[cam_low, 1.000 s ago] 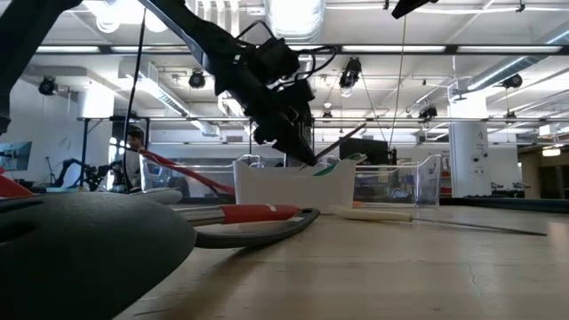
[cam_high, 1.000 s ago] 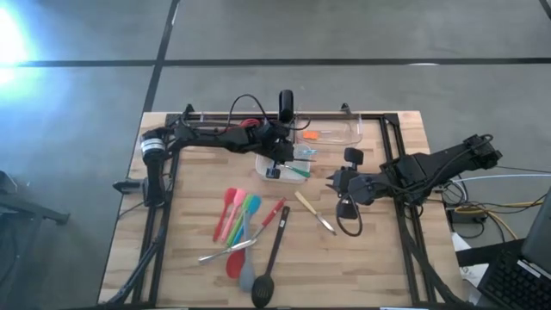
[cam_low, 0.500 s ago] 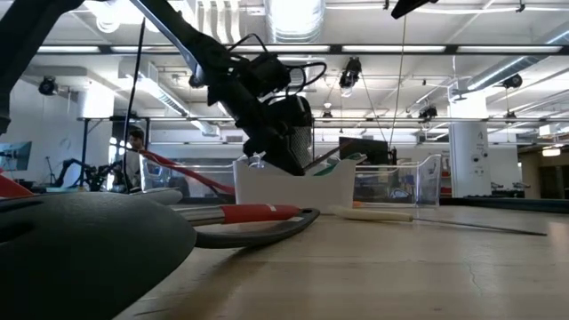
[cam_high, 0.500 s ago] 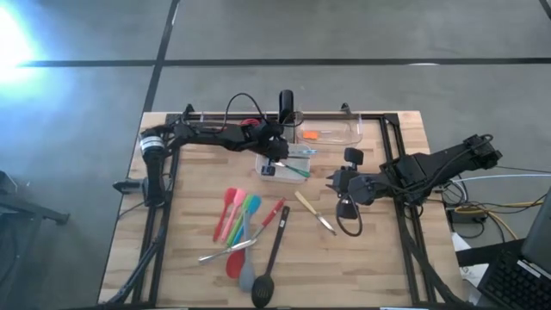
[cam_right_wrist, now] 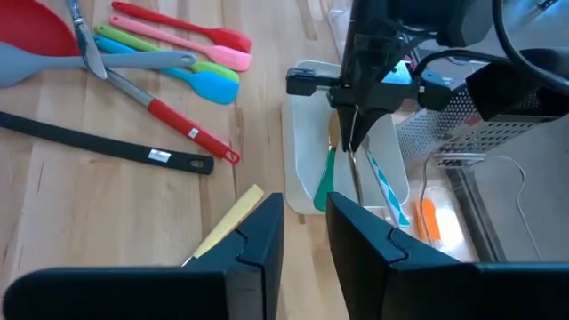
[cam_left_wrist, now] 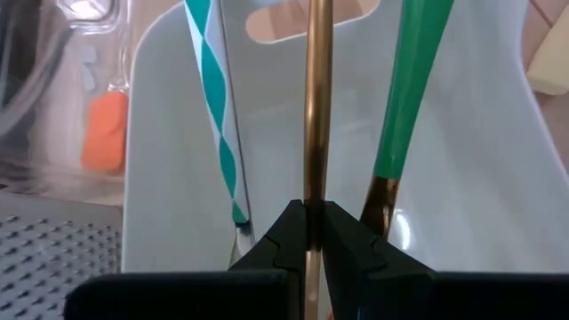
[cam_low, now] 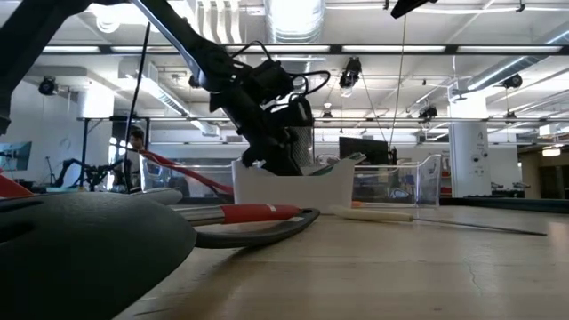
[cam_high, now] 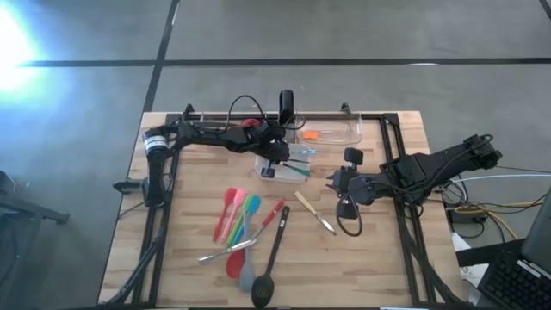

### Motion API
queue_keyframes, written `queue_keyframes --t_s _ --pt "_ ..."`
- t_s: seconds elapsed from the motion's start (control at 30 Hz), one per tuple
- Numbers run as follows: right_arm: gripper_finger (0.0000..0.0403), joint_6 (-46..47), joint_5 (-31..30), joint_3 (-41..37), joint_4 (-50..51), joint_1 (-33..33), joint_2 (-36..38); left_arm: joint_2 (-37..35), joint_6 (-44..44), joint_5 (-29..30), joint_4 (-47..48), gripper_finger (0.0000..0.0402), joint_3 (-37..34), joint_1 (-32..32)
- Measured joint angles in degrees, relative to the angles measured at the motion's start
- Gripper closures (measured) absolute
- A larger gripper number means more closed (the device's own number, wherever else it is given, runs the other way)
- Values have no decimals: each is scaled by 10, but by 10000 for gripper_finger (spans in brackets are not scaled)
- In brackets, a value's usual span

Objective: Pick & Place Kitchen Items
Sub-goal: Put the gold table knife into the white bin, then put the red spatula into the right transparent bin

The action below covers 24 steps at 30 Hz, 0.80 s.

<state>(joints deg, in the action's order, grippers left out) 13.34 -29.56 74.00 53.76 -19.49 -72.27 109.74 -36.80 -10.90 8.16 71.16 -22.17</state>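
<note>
My left gripper (cam_high: 274, 158) hangs over the white square dish (cam_high: 296, 172) at the table's middle back, shut on a slim copper-coloured utensil (cam_left_wrist: 315, 107). A teal-striped utensil (cam_left_wrist: 212, 98) and a green-handled one (cam_left_wrist: 411, 80) lie in the dish, their handles on its rim. My right gripper (cam_right_wrist: 305, 233) waits open above the table to the right of the dish, with nothing between its fingers. More kitchen items lie flat on the table nearer the front: coloured silicone spatulas (cam_high: 238, 212), a black spoon (cam_high: 270, 258) and a cream-handled knife (cam_high: 313, 212). My left gripper pinches the copper-coloured utensil's thin handle (cam_left_wrist: 313, 209) between its two fingertips. The fingers slant down from the table's left, and the handle runs on ahead of them over the dish (cam_right_wrist: 356, 182). Whether its far end rests on the dish, I cannot tell.
A clear plastic bin (cam_high: 332, 133) with an orange item stands behind the dish at the back edge. A black metal frame (cam_high: 389, 172) borders the work area. A red-handled utensil (cam_high: 274, 213) and a metal one (cam_high: 225, 251) lie among the others. Bare wood lies right of the knife.
My left gripper has sunk toward the white dish, still shut on the copper-coloured utensil, which now lies lower over the dish.
</note>
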Motion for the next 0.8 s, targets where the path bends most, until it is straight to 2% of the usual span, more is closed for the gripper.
queue_keyframes --t_s 0.13,0.4,0.67,0.8 --pt "316 0 0 0 0 0 0 2 -2 0 -2 377 1 0" --pt "328 -2 0 0 0 0 0 -3 -1 8 -5 287 9 0" --pt "323 -2 0 -1 5 0 0 -35 44 122 89 259 58 18" --pt "317 -2 0 -1 5 0 0 -71 52 131 152 258 86 34"
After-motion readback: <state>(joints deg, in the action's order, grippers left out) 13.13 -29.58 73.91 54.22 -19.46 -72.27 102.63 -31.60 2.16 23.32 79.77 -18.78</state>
